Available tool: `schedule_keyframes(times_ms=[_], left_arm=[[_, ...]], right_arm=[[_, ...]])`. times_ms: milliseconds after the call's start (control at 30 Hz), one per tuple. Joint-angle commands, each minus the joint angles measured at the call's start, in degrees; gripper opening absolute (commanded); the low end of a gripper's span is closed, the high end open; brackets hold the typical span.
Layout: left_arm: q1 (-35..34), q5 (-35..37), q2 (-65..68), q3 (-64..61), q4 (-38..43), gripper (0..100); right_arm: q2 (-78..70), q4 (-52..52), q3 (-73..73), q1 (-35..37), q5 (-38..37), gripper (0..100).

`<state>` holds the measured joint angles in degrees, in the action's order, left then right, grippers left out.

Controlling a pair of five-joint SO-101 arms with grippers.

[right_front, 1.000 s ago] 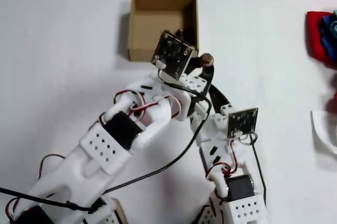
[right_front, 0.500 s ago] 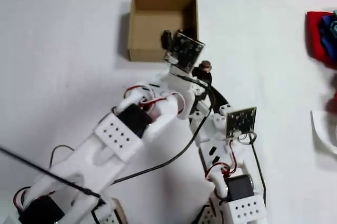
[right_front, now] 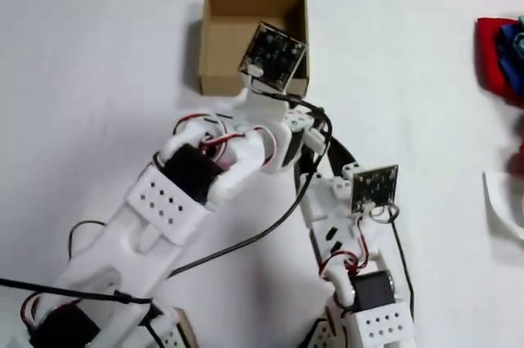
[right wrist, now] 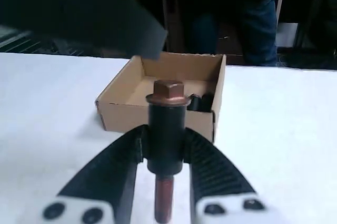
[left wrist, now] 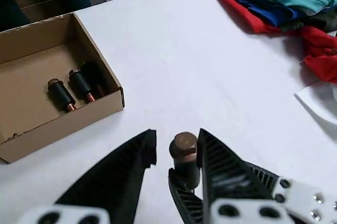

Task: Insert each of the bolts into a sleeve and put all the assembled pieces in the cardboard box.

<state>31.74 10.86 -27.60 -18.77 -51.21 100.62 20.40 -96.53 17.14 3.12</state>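
Observation:
My right gripper (right wrist: pixel 164 139) is shut on a black sleeve (right wrist: pixel 165 134) with a copper bolt (right wrist: pixel 167 93) through it, held upright with the head on top and the shank showing below. My left gripper (left wrist: pixel 176 138) stands open around that same assembled piece (left wrist: pixel 184 153), one finger on each side, the piece closer to one of them. The cardboard box (right_front: pixel 217 84) lies just beyond, with the left arm's wrist (right_front: pixel 274 55) over its near right corner. Inside the box (left wrist: pixel 63 124) lie assembled pieces (left wrist: pixel 60 95), side by side. The box (right wrist: pixel 121 113) stands behind the held piece.
A pile of red, blue and teal cloth (right_front: pixel 501 45) lies at the table's right edge, with a white object (right_front: pixel 503 209) below it. A black cable (right_front: pixel 270 241) runs between the arms. White tabletop is bare left of the box.
The left arm's wrist has shifted toward the box and now covers the bolt head that showed beside it before. The right arm has stayed put.

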Motion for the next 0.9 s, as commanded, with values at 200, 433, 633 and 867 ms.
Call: schedule_keyframes(times_ms=[200, 433, 633, 867], left_arm=[[-2.5, -0.6, -1.8, 5.1, -1.8, 15], [-18.1, -13.5, -2.7, -1.9, -2.2, 15], [-31.7, -13.4, -2.3, -17.3, -1.8, 15], [-37.9, -13.5, -2.2, -33.2, 12.6, 4]], right_arm=[[0.9, 0.7, -0.5, -0.7, 0.2, 2.1], [1.3, 7.9, -0.4, -5.9, 3.3, 2.0], [-1.1, 9.2, 13.1, -7.3, 8.7, 1.9], [-42.2, 0.8, 44.3, -7.3, 6.7, 1.9]])
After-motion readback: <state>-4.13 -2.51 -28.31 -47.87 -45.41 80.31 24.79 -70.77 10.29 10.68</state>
